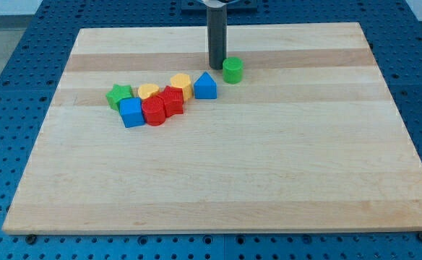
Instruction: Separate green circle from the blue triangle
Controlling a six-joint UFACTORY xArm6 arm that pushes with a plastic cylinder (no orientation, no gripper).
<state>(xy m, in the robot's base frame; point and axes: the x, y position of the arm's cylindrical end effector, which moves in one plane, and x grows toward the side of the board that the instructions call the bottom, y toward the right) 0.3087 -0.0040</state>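
Note:
The green circle (232, 70) stands on the wooden board near the view's top middle. The blue triangle (205, 86) sits just below and to the left of it, with a small gap between them. My tip (216, 67) rests on the board just left of the green circle and just above the blue triangle, close to both.
A cluster lies left of the blue triangle: a yellow block (181, 85), a yellow heart (148, 91), a green star (118, 95), a blue cube (131, 113), a red block (172, 100) and a red cylinder (154, 111). The board (218, 173) is edged by a blue perforated table.

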